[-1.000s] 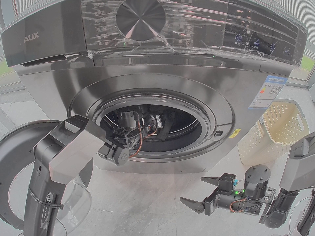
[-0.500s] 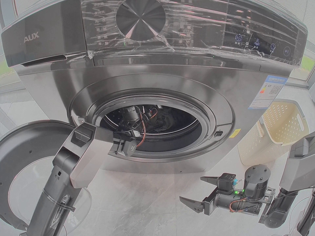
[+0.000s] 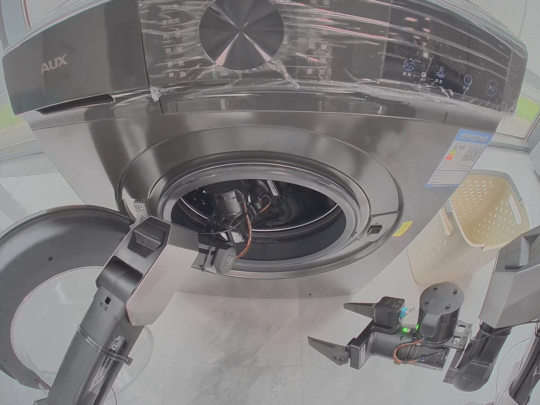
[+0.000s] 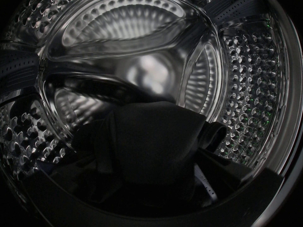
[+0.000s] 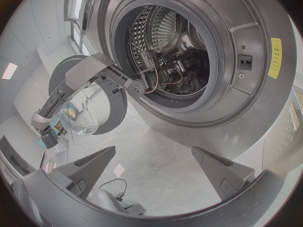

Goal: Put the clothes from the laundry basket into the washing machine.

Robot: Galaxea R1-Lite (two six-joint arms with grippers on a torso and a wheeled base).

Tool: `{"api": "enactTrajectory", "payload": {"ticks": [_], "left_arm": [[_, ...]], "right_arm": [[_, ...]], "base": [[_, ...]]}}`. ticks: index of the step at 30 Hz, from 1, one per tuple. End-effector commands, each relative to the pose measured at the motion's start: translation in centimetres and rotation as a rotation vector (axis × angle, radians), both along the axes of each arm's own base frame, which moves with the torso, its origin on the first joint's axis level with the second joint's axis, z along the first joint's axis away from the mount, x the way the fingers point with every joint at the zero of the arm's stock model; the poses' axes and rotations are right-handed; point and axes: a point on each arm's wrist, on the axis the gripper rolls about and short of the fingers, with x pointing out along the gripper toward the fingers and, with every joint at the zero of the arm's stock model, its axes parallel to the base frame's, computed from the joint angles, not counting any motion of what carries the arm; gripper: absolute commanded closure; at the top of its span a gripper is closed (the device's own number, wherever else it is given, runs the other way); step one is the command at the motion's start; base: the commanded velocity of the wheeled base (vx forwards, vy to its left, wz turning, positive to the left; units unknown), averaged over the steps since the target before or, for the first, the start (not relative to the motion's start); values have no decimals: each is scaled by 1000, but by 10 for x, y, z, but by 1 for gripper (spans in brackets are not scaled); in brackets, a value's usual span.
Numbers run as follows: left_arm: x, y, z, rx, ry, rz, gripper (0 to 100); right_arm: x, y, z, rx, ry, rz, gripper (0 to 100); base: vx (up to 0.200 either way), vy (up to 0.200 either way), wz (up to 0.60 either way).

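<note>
Dark clothes (image 4: 151,142) lie in washing machine (image 3: 270,136); basket (image 3: 450,254) looks empty, so nearly done; my left tool (image 5: 184,67) sits inside it, can't tell its state; right tool (image 3: 329,324) spread, empty.

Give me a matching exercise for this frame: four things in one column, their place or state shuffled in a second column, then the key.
Things
1. dark bundle of clothes
2. cream perforated plastic laundry basket
3. round grey glass-windowed door
4. right gripper

Place or state
A. swung open on the robot's left
B. open, above the grey floor tiles
C. inside the perforated steel drum
D. on the floor at the right side of the silver washing machine

Pairs: 1-C, 2-D, 3-A, 4-B
</note>
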Motion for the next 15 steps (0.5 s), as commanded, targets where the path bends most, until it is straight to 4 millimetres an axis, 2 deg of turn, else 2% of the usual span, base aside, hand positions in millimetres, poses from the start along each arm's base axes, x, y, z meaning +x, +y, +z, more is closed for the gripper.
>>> {"api": "enactTrajectory", "payload": {"ticks": [1,3,9,15], "left_arm": [[-41,11,3,96,194,-83,0],[-52,9,6,113,217,-135,0],[-69,13,22,129,235,-161,0],[-97,11,14,209,280,-271,0]], "right_arm": [[0,0,0,-1,1,1,0],[0,0,0,-1,1,1,0],[0,0,0,-1,1,3,0],[-1,0,-1,-2,2,3,0]], "base": [[0,0,0],[0,0,0],[0,0,0],[0,0,0]]}}
